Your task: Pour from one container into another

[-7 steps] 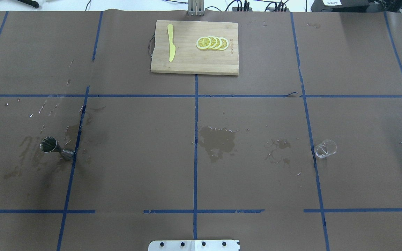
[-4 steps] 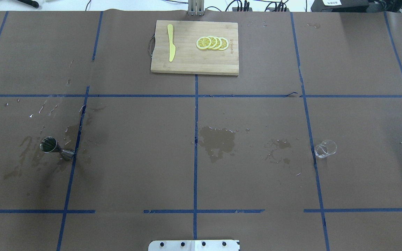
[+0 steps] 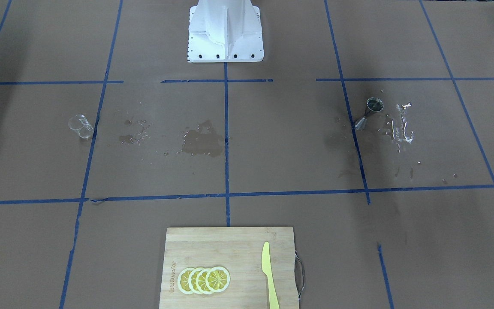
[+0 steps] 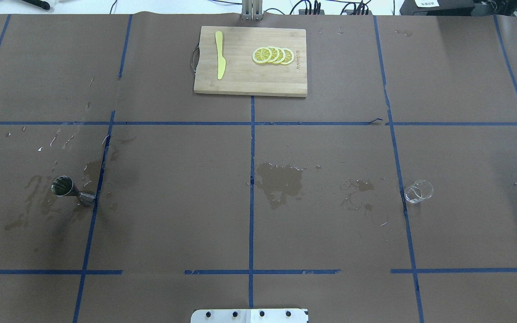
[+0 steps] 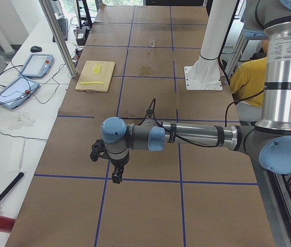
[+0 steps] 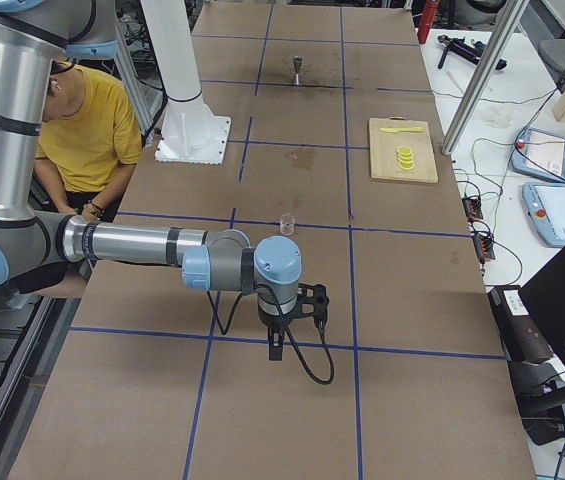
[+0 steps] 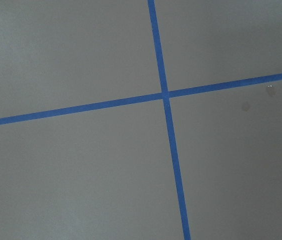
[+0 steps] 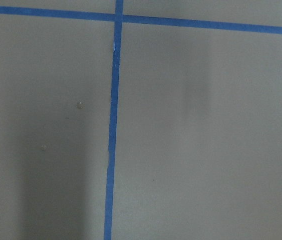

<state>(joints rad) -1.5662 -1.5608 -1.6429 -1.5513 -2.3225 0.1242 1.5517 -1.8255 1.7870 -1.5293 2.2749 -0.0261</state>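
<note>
Brown paper covers the whole worktop (image 3: 272, 150), squared off with blue tape (image 3: 226, 128). In the front view the clear beaker (image 3: 80, 126) stands just beside a tape line, and the steel jigger (image 3: 369, 112) is well apart from it on the far side of the grid. A wet patch (image 3: 202, 141) lies between them. Down at the bottom is a cutting board (image 3: 238, 240) with lemon slices (image 3: 204, 280) and a yellow knife (image 3: 269, 274) lying on it.

Over to the overhead camera: jigger (image 4: 72, 192) on the robot's left, beaker (image 4: 418, 191) on its right, neither arm in shot.

From the left end, the near arm stretches out low, its left hand (image 5: 116, 178) pointing down over bare paper; whether it is released or clenched I cannot tell from here.

From the right end it's the mirror picture. The right hand (image 6: 275, 350) hangs over a tape line, well short of the beaker (image 6: 286, 223), and its state I cannot tell either. The jigger (image 6: 297, 68) stands upright far down the worktop, and a person (image 6: 87, 130) in a yellow shirt sits by the robot.

Left wrist camera: only paper and a tape crossing. Right wrist camera: the same, plus a couple of droplets.
</note>
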